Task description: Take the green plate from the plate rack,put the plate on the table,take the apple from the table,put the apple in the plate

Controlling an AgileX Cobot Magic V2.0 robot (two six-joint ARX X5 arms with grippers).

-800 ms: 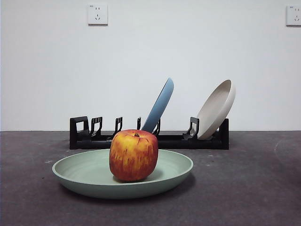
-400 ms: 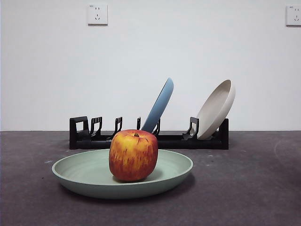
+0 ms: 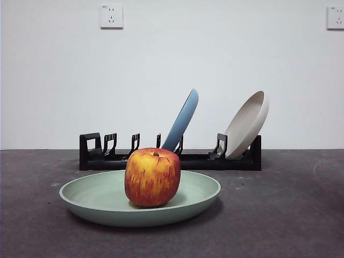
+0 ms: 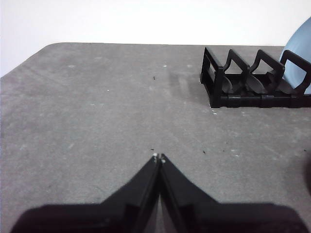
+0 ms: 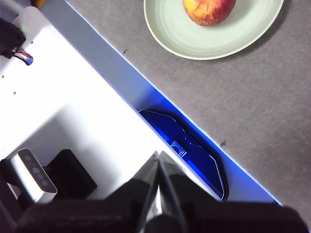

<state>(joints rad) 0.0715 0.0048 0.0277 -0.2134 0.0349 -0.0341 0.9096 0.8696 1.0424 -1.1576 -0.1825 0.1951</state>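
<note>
Apple (image 3: 152, 177) upright in green plate (image 3: 199, 194), stem up | left gripper (image 4: 158, 157), right gripper (image 5: 158, 154): jaws together, empty

My table (image 3: 290, 215) looked dull, dark grey and a bit speckled. The green plate (image 3: 97, 196) was smooth and matt. The apple (image 3: 152, 177) had a soft shine. The plate rack (image 3: 199, 160) looked like black plastic, like my jaws.

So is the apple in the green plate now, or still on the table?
In the plate. The apple sits upright inside the green plate, which lies flat on the table; no gripper touches it.
</note>
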